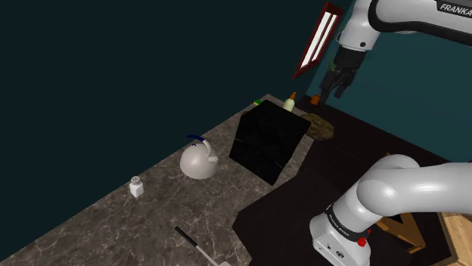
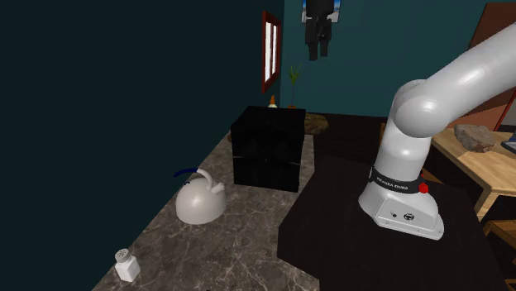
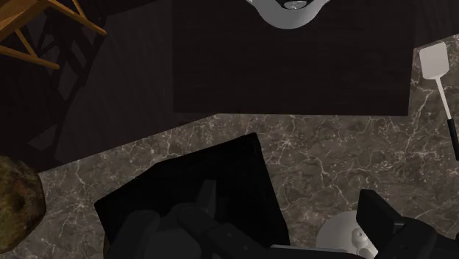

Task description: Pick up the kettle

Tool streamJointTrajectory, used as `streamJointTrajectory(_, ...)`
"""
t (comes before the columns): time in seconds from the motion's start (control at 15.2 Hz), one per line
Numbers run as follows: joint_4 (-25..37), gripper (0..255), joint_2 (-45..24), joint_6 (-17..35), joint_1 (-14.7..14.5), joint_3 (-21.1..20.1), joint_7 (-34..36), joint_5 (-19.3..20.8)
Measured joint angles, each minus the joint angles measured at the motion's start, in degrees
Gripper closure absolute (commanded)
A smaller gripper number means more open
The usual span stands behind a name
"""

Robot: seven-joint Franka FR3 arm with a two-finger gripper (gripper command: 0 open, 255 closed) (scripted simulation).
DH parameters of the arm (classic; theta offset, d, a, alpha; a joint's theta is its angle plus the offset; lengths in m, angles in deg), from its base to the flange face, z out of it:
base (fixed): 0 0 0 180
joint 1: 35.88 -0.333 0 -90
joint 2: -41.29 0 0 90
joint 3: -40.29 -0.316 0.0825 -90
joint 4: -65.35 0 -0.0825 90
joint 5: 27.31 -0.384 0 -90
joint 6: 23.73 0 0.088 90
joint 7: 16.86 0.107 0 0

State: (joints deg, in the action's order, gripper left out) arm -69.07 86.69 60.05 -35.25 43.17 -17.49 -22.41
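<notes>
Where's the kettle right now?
In the shoulder view the kettle sits on the counter, just left of the black box, with the shaker further down-left.

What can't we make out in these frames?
Kettle: wrist view, mostly behind a finger and cut by the bottom edge.
Spatula: shoulder view, blade cut by the bottom edge.
Bottle beyond the black box: shoulder view, too small for detail.
</notes>
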Motion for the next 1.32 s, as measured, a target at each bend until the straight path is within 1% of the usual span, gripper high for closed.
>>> streamJointTrajectory(0.07,0.0,0,0.0,0.0,0.0,0.0,0.0,0.0)
streamJointTrajectory(0.2,-0.4,0,-1.7,1.8,-0.4,-0.4,0.2,-0.4)
streamJointTrajectory(0.53,-2.3,0,-8.7,9.6,-1.9,-1.5,0.7,-1.5)
streamJointTrajectory(1.06,-2.2,0,-22.8,21.9,-4.6,-4.1,2.0,-3.4)
streamJointTrajectory(1.32,0.7,0,-31.4,26.9,-5.6,-5.2,2.2,-3.8)
